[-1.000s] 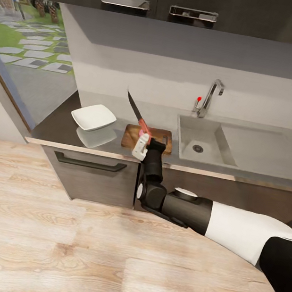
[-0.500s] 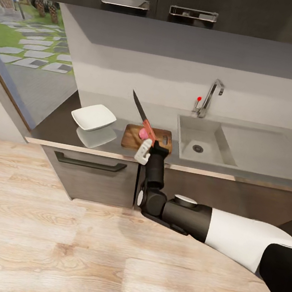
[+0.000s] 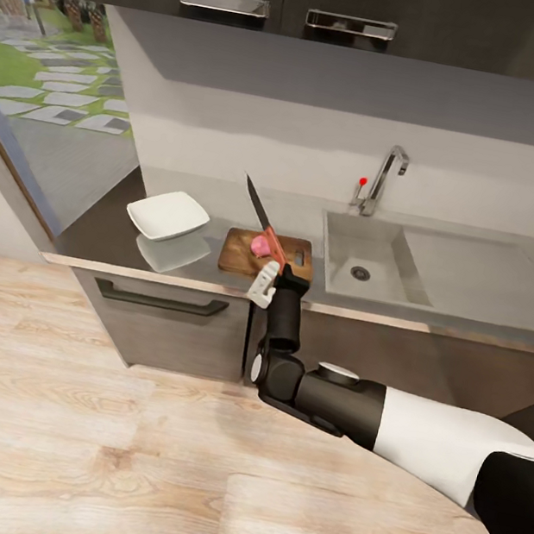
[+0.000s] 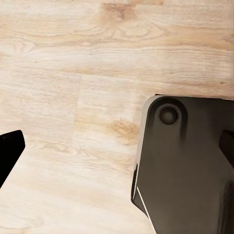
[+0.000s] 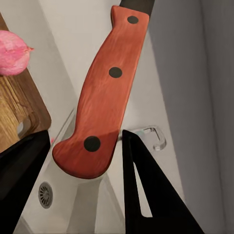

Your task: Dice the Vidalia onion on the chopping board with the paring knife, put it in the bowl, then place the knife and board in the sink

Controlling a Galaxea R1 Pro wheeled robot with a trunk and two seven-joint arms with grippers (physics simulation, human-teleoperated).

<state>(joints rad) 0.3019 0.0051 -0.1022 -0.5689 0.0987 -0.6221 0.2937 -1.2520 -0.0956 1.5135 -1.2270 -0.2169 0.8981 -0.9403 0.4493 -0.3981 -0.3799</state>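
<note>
Your right gripper (image 3: 268, 278) is clamped on the knife (image 3: 262, 219) handle, blade tilted up; the onion (image 3: 261, 245) sits on the board (image 3: 239, 249) just beyond your fingers (image 5: 146, 190).

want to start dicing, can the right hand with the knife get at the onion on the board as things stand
Probably yes. The right hand holds the paring knife raised right above the Vidalia onion, which lies exposed on the chopping board. Nothing stands between blade and onion.

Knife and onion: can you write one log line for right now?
right gripper: holding paring knife | Vidalia onion: on chopping board | bowl: empty
</note>
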